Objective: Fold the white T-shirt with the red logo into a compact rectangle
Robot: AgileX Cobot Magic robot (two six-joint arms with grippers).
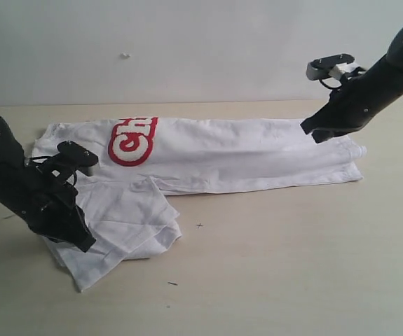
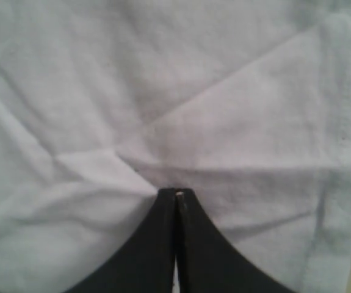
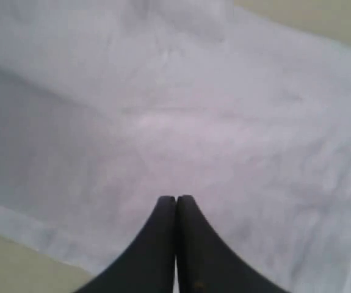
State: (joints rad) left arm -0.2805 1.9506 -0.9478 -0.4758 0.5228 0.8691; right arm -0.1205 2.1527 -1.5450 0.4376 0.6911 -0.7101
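Note:
The white T-shirt [image 1: 243, 154] lies on the table as a long strip folded lengthwise, and a loose crumpled flap [image 1: 127, 217] spreads toward the front left. Part of the red logo [image 1: 132, 140] with white letters shows on the strip's left portion. My left gripper [image 1: 85, 243] is shut, its tips resting on that front-left flap. In the left wrist view the closed left gripper [image 2: 176, 191] touches creased white cloth [image 2: 224, 110]. My right gripper [image 1: 308, 130] is shut and hangs well above the strip's right portion. The right wrist view shows the right gripper [image 3: 176, 198] over smooth cloth [image 3: 224, 122].
The pale wooden table [image 1: 292, 266] stretches in front of and to the right of the shirt, with small dark specks [image 1: 200, 225] on it. A plain light wall [image 1: 187, 49] stands behind the table.

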